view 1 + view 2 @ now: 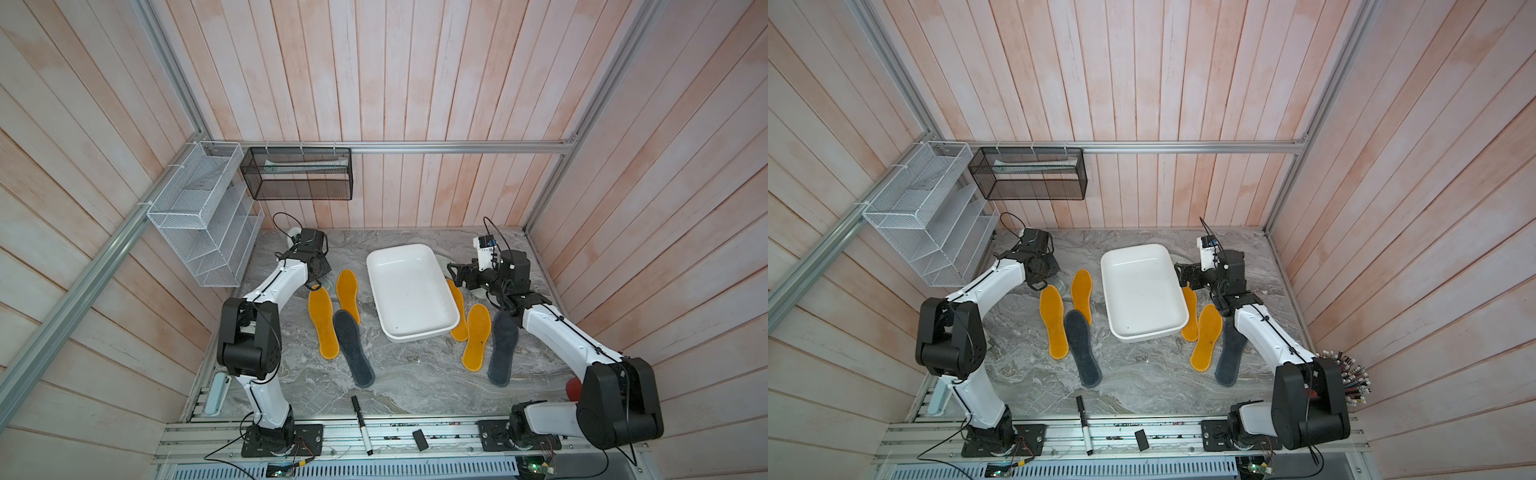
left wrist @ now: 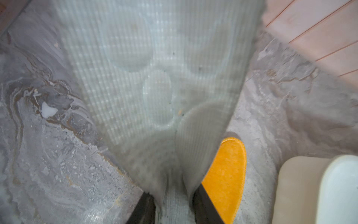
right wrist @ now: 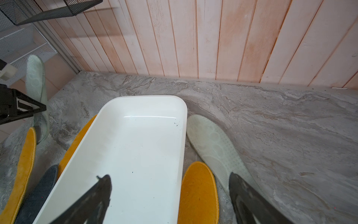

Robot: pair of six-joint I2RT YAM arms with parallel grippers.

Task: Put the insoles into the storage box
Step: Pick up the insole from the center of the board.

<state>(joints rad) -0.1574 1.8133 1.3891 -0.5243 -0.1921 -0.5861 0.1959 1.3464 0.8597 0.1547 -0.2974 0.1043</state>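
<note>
The white storage box stands empty mid-table. My left gripper is shut on the heel end of a pale translucent insole, held up off the table to the box's left. Two yellow insoles and a dark grey one lie below it. My right gripper hangs open over the box's right rim. Right of the box lie two yellow insoles, a dark grey one and a second pale one.
A white wire rack and a black mesh basket hang on the back-left walls. A black marker and a small black block lie at the front edge. Wooden walls close in three sides.
</note>
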